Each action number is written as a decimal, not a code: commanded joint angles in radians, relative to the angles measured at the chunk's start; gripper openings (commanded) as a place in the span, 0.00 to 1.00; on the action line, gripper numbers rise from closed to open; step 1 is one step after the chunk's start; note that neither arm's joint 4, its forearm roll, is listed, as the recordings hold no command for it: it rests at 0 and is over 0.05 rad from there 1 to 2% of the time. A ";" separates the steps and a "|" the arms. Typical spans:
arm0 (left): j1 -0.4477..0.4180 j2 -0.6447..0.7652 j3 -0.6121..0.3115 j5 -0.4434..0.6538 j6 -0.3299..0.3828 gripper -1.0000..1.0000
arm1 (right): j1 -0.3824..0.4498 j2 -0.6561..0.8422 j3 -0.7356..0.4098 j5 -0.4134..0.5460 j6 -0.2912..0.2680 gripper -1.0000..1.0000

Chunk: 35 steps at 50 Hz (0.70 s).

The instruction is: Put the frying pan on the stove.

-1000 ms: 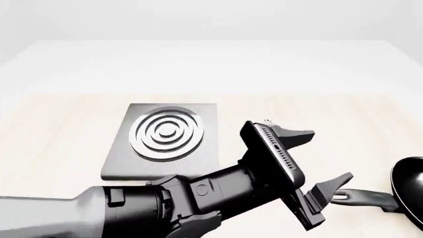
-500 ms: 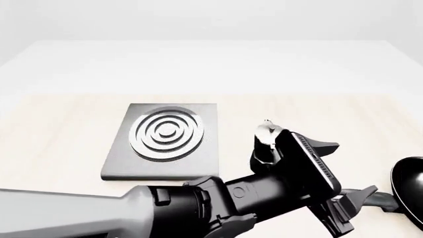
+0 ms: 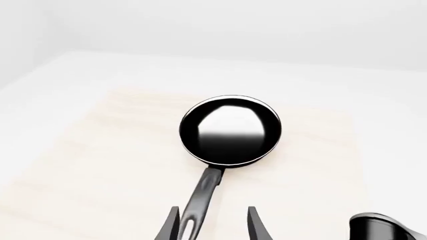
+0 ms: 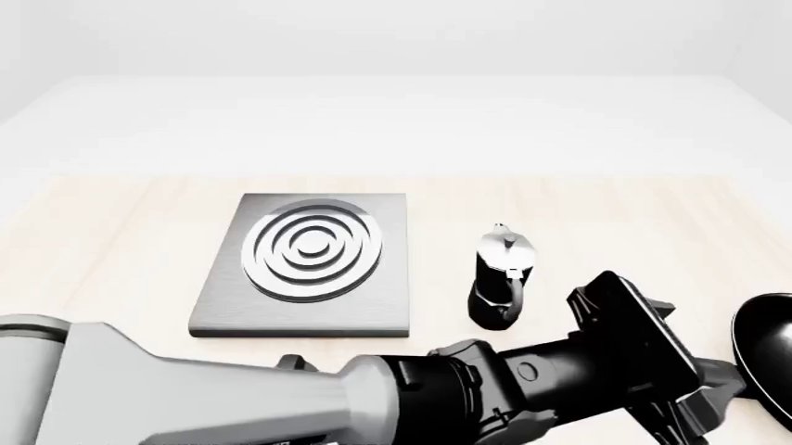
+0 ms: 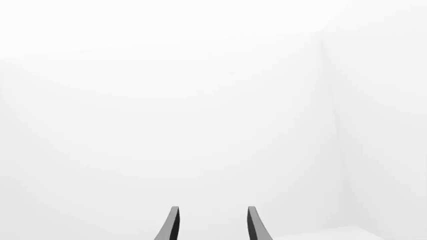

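Observation:
The frying pan (image 3: 230, 131) is round and black with a glossy pale reflection inside. It lies flat on the wooden table, and only its edge shows at the far right of the front view (image 4: 770, 352). Its long dark handle (image 3: 203, 192) runs back between my left gripper's open fingers. My left gripper (image 3: 211, 221) straddles the slotted handle end without closing on it; it also shows in the front view (image 4: 696, 408). The stove (image 4: 310, 261), a dark grey slab with silver rings, lies left of centre. My right gripper (image 5: 210, 225) is open and empty and faces only white background.
A small black-and-silver moka pot (image 4: 502, 278) stands upright between the stove and the pan, but is out of sight in the left wrist view (image 3: 381, 227). My left arm (image 4: 310, 399) crosses the front of the table.
My left arm has swung right and lower toward the pan's handle, so the gripper now straddles its end. The moka pot, earlier hidden behind the wrist, now shows.

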 commanded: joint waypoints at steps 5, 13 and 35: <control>0.000 0.092 -0.103 0.064 -0.006 1.00 | -0.008 0.000 0.014 -0.017 0.011 1.00; 0.002 0.139 -0.158 0.099 -0.006 1.00 | -0.007 0.000 0.007 -0.014 0.012 1.00; 0.007 0.222 -0.247 0.159 -0.012 1.00 | -0.020 0.000 -0.021 -0.013 0.025 1.00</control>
